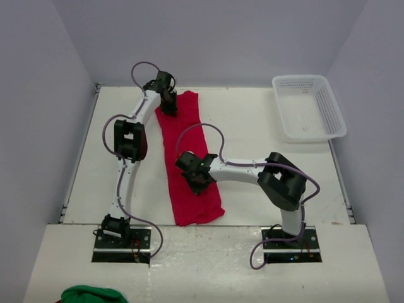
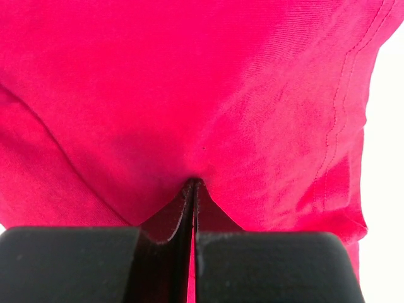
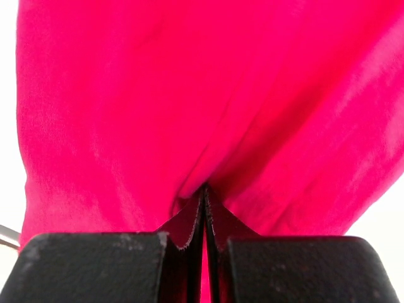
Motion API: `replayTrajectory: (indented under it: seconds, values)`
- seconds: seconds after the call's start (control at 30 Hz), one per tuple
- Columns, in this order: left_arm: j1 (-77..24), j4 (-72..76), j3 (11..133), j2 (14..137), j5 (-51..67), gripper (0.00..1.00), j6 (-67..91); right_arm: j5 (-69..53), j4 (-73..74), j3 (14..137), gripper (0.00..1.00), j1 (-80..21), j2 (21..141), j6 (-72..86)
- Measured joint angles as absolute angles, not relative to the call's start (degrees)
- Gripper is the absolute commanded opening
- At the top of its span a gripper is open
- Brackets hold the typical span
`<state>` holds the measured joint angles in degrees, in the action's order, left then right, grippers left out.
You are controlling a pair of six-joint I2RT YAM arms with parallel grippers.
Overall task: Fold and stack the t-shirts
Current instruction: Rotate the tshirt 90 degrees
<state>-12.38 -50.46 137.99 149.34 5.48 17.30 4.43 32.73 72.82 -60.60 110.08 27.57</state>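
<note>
Where the plain bright red, soft cloth t-shirt (image 1: 197,205) lies as a long narrow strip down the white table (image 1: 252,120), both pincers have hold of it; the left gripper (image 1: 169,108) sits at the strip's far end, jaws pressed together on a pinch of red cloth; the right gripper (image 1: 197,183) sits nearer the arm bases, jaws likewise closed on a fold; a white plastic mesh basket (image 1: 312,135) stands at the far right, well apart.
</note>
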Motion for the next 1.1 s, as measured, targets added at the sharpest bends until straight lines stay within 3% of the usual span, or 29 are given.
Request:
replayTrajectory:
  seconds: [0.53,0.73,0.87,1.1]
  values:
    - [-14.74,-43.86,139.83,151.61,10.26,0.00,12.80,3.81,37.45,83.77,0.00,-62.00,117.40,28.36]
    - [-14.72,-41.21,134.43,148.38,8.69,0.00,12.86,7.25,37.56,83.77,0.00,-62.65,117.25,29.50]
    - [-14.70,-41.60,130.72,144.79,5.67,0.00,12.88,9.98,37.74,83.77,0.20,-62.78,117.10,29.30]
    - [-14.70,-43.09,128.62,134.67,2.09,0.01,12.86,17.04,40.14,84.40,0.37,-62.57,116.01,27.33]
